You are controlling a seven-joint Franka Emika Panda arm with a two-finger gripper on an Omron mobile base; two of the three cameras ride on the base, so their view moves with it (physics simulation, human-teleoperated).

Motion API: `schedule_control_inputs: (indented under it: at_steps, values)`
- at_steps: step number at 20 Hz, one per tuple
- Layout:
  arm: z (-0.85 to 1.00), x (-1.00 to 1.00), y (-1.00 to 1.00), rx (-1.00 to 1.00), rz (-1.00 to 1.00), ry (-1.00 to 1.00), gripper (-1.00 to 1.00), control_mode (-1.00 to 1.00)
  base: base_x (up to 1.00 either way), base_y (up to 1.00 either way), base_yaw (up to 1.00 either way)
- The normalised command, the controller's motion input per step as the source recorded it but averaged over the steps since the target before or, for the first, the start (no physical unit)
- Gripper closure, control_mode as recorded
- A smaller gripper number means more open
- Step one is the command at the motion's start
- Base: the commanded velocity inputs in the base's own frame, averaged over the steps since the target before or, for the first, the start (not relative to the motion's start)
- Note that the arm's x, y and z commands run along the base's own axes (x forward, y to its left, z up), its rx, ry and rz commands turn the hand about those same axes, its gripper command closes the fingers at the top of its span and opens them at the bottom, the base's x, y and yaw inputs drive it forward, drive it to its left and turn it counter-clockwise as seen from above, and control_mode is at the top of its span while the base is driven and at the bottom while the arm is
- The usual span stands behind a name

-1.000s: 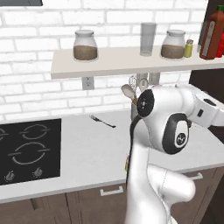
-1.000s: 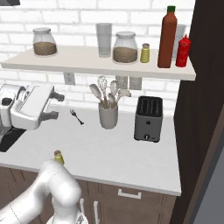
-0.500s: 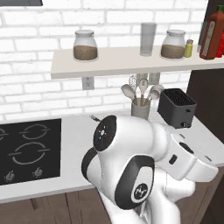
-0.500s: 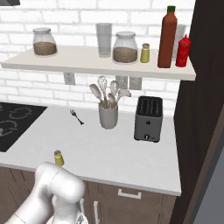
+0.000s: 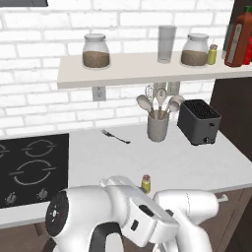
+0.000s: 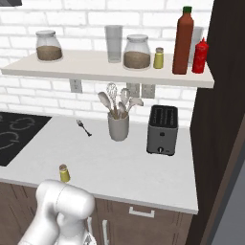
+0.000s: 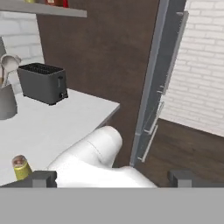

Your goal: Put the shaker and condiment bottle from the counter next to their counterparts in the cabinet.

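Note:
The tiny yellow-green shaker (image 5: 145,183) (image 6: 63,173) stands upright near the front edge of the counter (image 6: 143,167). It also sits at the lower left of the hand view as the shaker (image 7: 20,167), just beside the left fingertip (image 7: 43,178). My gripper (image 7: 113,178) is open, low at the counter's front, with nothing between its fingers. On the cabinet shelf (image 6: 86,67) the tall condiment bottle (image 6: 183,40) (image 5: 239,42) stands upright between the twin shaker (image 6: 159,58) (image 5: 212,54) and the plain red bottle (image 6: 200,56).
Two jars (image 6: 49,46) (image 6: 137,51) and a glass (image 6: 114,43) share the shelf. On the counter are a utensil holder (image 6: 118,125), a toaster (image 6: 162,130), a fork (image 6: 84,128) and the black hob (image 5: 29,167). A dark panel (image 7: 100,61) rises right of the counter.
The arm has swung down from in front of the utensil holder and now lies folded low at the counter's front edge. The jaws stayed open. Shelf and counter items have not moved.

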Motion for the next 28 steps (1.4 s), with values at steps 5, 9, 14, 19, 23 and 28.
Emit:
schedule_control_inputs:
  at_steps: [5, 9, 14, 19, 23, 28]
  values:
    - [-0.63, 0.84, 0.97, 0.01, 0.23, 0.0, -1.0, -1.0, 0.0, 0.0, 0.0]
    - [-0.04, 1.0, 0.21, 0.05, 0.08, 0.08, -1.0, -1.0, 0.0, 0.0, 0.0]
    - [0.0, 0.92, -0.19, 0.08, -0.08, 0.04, -1.0, -1.0, 0.0, 0.0, 0.0]
    - [-0.27, 0.33, -0.04, 0.02, -0.4, 0.0, -1.0, -1.0, 0.0, 0.0, 0.0]
    - [0.0, 0.03, 0.0, 0.0, -0.1, 0.03, -1.0, -1.0, 0.0, 0.0, 0.0]
    - [0.0, 0.21, -0.11, -0.1, 0.0, 0.0, -1.0, -1.0, 0.0, 0.0, 0.0]
